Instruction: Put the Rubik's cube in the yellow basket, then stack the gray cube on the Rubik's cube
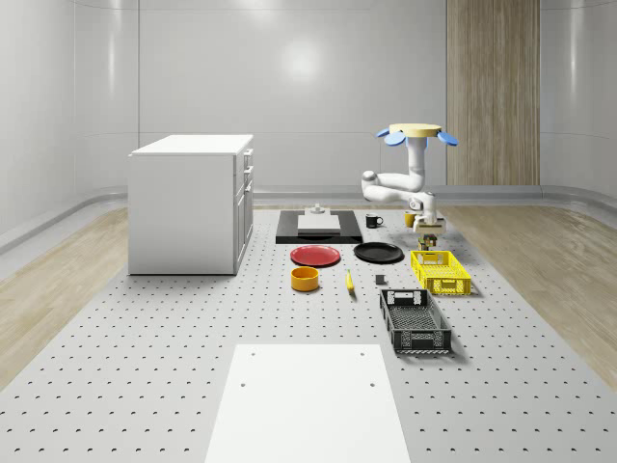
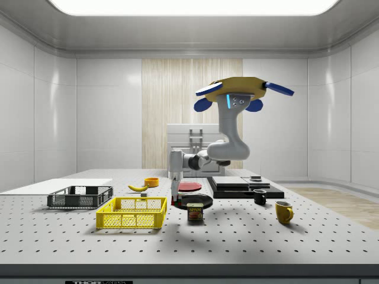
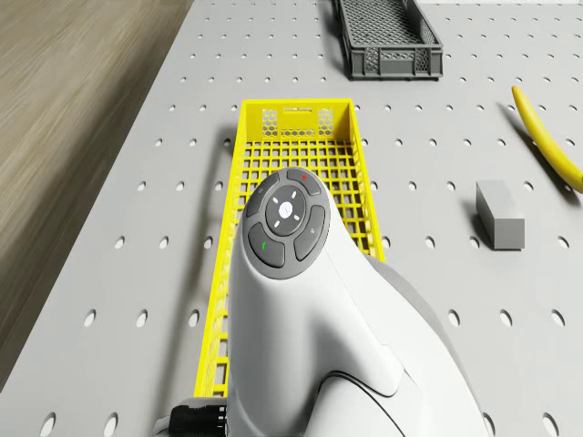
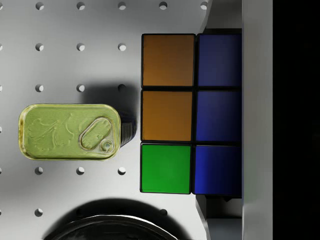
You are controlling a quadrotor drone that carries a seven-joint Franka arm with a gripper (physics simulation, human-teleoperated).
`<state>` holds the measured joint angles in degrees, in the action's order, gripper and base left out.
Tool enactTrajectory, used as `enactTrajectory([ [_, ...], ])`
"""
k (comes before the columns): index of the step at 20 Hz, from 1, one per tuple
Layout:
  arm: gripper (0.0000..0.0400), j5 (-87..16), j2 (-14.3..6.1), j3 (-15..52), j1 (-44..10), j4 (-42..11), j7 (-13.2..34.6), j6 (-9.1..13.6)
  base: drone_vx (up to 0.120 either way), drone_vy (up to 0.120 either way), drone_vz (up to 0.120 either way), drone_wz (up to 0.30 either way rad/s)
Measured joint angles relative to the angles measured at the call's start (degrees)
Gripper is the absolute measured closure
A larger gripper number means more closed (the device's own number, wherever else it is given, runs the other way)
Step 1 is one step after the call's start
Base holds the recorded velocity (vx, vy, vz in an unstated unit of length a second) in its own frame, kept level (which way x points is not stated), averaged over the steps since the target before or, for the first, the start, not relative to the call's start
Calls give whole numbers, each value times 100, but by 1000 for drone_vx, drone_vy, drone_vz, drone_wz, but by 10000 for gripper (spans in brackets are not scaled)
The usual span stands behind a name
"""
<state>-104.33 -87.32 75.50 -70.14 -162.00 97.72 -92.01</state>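
The drone [image 1: 416, 133] hovers over the table's far right part, its arm bent down. My gripper [image 1: 430, 231] is shut on the Rubik's cube [image 4: 190, 115], whose orange, green and blue tiles face the wrist camera between grey fingers [image 4: 224, 15]. The cube hangs above the table next to a tin can [image 4: 70, 131], just beyond the far end of the yellow basket [image 1: 441, 272]. In the side view the gripper [image 2: 175, 200] hangs by the right end of the basket [image 2: 133, 213]. The gray cube [image 3: 499, 214] lies on the table beside the basket [image 3: 296, 118].
A black basket [image 1: 415, 321] stands nearer the camera than the yellow one. A banana [image 1: 349, 281], orange bowl [image 1: 305, 279], red plate [image 1: 315, 256] and black plate [image 1: 378, 253] lie to the left. Two mugs [image 2: 283, 211] and a white cabinet [image 1: 191, 203] stand further off.
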Motion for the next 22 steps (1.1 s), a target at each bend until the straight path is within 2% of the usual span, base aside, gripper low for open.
enactTrajectory([
  [22, 78, 37, -90, 10, -24, 4, 18, -84, 120, 0, 0, 0],
])
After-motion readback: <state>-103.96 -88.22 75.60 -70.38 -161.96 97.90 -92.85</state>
